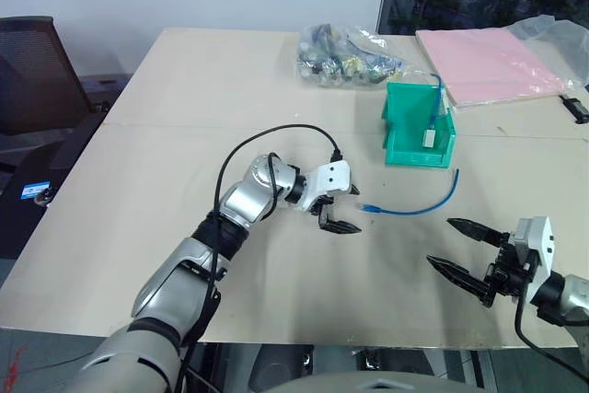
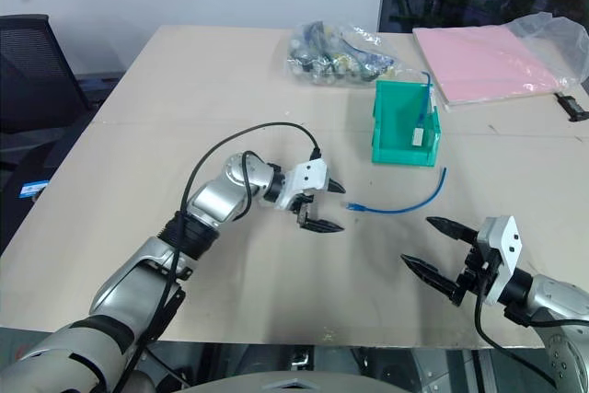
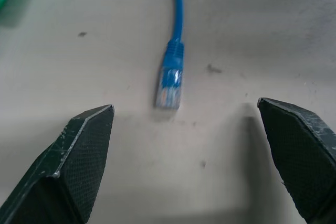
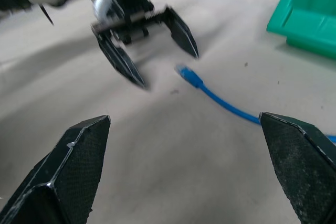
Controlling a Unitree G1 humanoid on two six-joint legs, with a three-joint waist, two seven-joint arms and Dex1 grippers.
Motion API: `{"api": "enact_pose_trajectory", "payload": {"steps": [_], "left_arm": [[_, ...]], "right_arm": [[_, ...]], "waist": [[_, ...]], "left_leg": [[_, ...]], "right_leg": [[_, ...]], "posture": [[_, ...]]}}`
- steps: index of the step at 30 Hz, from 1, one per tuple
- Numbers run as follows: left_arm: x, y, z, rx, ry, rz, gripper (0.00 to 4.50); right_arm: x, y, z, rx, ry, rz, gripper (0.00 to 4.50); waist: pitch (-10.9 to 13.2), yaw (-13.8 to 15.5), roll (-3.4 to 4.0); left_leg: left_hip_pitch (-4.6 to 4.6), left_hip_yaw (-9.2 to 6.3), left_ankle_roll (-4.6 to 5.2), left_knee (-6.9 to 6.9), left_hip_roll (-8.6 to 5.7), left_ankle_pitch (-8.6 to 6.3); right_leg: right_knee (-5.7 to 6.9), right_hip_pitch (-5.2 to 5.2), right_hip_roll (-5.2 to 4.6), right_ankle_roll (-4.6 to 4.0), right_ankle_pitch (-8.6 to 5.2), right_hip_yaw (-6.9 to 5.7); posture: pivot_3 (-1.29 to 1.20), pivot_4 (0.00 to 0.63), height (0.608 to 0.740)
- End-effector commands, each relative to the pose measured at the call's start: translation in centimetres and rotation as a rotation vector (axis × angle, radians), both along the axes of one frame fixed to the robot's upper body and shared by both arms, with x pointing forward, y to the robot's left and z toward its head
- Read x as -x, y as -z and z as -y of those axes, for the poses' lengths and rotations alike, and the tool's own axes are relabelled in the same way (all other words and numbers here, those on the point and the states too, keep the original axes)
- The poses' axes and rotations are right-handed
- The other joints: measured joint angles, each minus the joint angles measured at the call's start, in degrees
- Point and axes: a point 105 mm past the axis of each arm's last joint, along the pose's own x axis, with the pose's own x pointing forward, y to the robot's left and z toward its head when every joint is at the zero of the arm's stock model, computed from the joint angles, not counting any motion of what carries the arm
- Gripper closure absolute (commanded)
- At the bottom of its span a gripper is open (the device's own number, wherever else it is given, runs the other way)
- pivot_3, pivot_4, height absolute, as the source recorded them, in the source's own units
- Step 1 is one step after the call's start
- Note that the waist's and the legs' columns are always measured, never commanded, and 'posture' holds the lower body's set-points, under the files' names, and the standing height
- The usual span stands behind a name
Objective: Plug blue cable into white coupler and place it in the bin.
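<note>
Blue cable (image 1: 414, 207) is lying loose on the pale worktop (image 1: 184, 89), its near plug end pointing straight at the left pincer (image 1: 340, 209), which is hanging just short of it with both black fingers spread wide and nothing between them. From that pincer the cable's long axis is running away in a shallow curve toward the teal bin (image 1: 405, 144), its far end rising just beside the bin's front corner. Through the left wrist camera, the plug is sitting centred in the gap between the jaws, a little ahead of the tips. The right pincer (image 1: 469, 255) is also standing released and empty, well apart from the cable, so the left arm looks the nearer one for the pick. Inside the bin, a second blue cable (image 1: 436, 103) and a white coupler (image 1: 430, 136) are already resting.
</note>
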Motion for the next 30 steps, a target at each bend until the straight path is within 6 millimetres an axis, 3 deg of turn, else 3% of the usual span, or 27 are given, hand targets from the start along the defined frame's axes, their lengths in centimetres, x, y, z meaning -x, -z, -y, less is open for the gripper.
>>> {"api": "enact_pose_trajectory", "payload": {"steps": [1,3,6,12,13,14,19,23,26,30], "left_arm": [[0.0,-0.7,0.7,0.015,0.043,0.026,0.0],[0.0,-0.8,0.9,0.024,0.049,0.028,0.0],[0.0,-1.0,1.4,0.043,0.063,0.037,0.66],[0.2,-0.9,1.8,0.05,0.081,0.035,3.47],[0.2,-0.9,1.8,0.05,0.083,0.035,4.16],[0.2,-0.9,1.8,0.05,0.084,0.035,4.41],[0.4,-1.8,1.9,0.105,0.066,-0.005,4.47],[2.5,-6.7,3.5,0.375,0.088,-0.289,4.47],[3.9,-8.9,3.4,0.459,0.119,-0.416,4.47],[5.0,-10.4,2.9,0.501,0.138,-0.518,4.47]], "right_arm": [[0.1,-1.4,0.0,0.005,0.007,0.089,0.01],[0.1,-1.5,0.1,0.008,0.01,0.096,0.01],[0.0,-1.4,0.3,0.018,0.014,0.101,0.0],[0.0,-1.2,0.6,0.038,0.014,0.1,0.0],[0.1,-1.2,0.7,0.04,0.015,0.1,0.0],[0.1,-1.1,0.7,0.041,0.015,0.1,0.0],[0.5,-0.8,0.1,-0.011,0.011,0.023,0.0],[3.1,0.0,-2.2,-0.185,-0.026,-0.284,0.0],[4.2,-0.8,-3.6,-0.305,-0.106,-0.375,0.0],[1.5,-3.8,-4.5,-0.485,-0.083,-0.28,0.0]], "waist": [[0.0,0.0,0.0],[0.0,0.0,0.0],[0.0,0.1,0.0],[0.0,0.0,-0.01],[0.0,0.0,-0.01],[0.0,0.0,-0.01],[0.0,0.0,-0.01],[0.0,0.2,0.0],[0.0,-0.1,0.0],[0.0,-0.6,0.0]], "left_leg": [[0.0,-0.01,0.0,0.0,0.0,0.0],[0.0,-0.01,0.0,0.02,-0.01,0.0],[-0.02,-0.01,0.02,0.09,-0.02,-0.01],[-0.04,-0.02,0.05,0.12,-0.01,-0.03],[-0.04,-0.03,0.05,0.12,0.0,-0.03],[-0.04,-0.03,0.05,0.12,0.0,-0.03],[-0.04,-0.03,0.05,0.13,-0.01,-0.03],[-0.14,-0.13,0.04,0.14,0.06,-0.03],[-0.26,-0.2,0.03,0.25,0.07,-0.02],[-0.13,-0.17,0.04,0.34,0.07,-0.03]], "right_leg": [[0.01,0.0,0.0,0.0,0.0,0.0],[0.01,0.0,0.0,0.0,0.0,0.01],[0.01,0.01,0.0,0.0,0.0,0.01],[0.02,0.01,0.01,0.0,0.0,0.01],[0.02,0.01,0.02,0.0,0.0,0.0],[0.03,0.01,0.03,0.0,0.0,0.0],[0.03,0.01,0.01,0.0,0.0,0.01],[0.07,-0.03,-0.28,-0.01,0.0,-0.1],[0.06,-0.06,-0.35,-0.01,0.0,-0.17],[0.09,0.01,-0.32,-0.01,0.01,-0.12]], "posture": [[0.0,0.15,0.74],[0.0,0.15,0.74],[0.0,0.15,0.74],[0.0,0.15,0.74],[0.0,0.15,0.74],[0.0,0.15,0.74],[0.0,0.15,0.74],[0.0,0.15,0.74],[0.0,0.15,0.74],[0.0,0.15,0.74]]}}
